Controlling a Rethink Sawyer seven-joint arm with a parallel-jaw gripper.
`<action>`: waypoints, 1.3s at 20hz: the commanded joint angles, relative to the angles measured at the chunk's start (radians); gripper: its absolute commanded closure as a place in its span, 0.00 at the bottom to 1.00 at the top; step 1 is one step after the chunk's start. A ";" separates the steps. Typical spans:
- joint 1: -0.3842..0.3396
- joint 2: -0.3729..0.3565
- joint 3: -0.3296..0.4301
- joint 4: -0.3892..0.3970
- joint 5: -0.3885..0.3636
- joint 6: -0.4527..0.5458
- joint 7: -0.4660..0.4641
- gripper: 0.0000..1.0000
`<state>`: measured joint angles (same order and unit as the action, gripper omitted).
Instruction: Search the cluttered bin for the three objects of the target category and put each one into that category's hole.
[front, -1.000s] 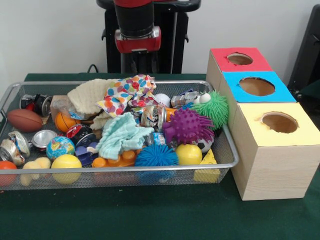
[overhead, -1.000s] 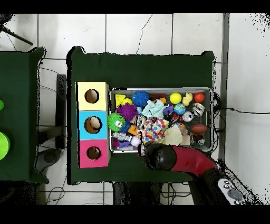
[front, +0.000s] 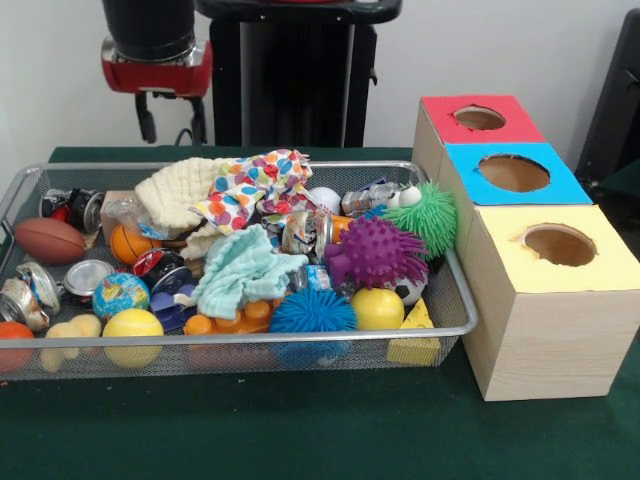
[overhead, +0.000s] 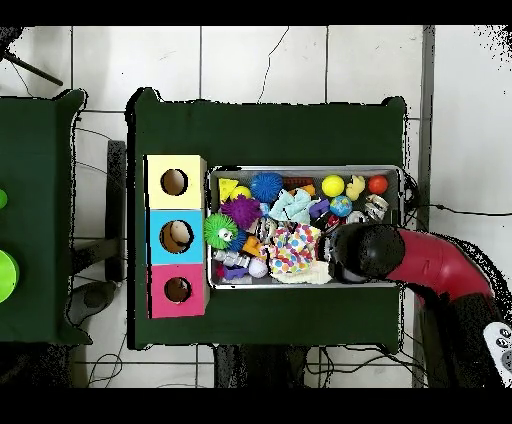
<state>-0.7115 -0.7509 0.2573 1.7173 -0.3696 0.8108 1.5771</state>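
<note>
From the front camera I see my gripper (front: 171, 117) hanging above the far rim of the wire tray (front: 250, 338) toward the table's left edge, its two black fingers (front: 146, 118) spread apart with nothing between them. Below it, in the tray, sit a brown football (front: 49, 240), a cream cloth (front: 180, 192) and a polka-dot cloth (front: 254, 184). Further right come a teal cloth (front: 243, 270), a blue spiky ball (front: 312, 311), a purple spiky ball (front: 375, 251) and a green one (front: 428, 216). Touching the tray's right end stands the wooden box; its red-framed hole (front: 480, 117) lies nearest the far edge, then the blue hole (front: 513, 172), then the yellow hole (front: 560, 244).
</note>
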 joint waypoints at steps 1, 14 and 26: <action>0.018 0.123 0.081 -0.193 -0.052 0.021 -0.095 0.00; 0.128 0.259 0.039 -0.480 -0.038 0.107 -0.022 0.00; 0.115 0.448 0.080 -0.769 -0.036 0.235 -0.196 0.00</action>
<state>-0.5780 -0.4298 0.2600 1.1341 -0.3821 0.8727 1.5769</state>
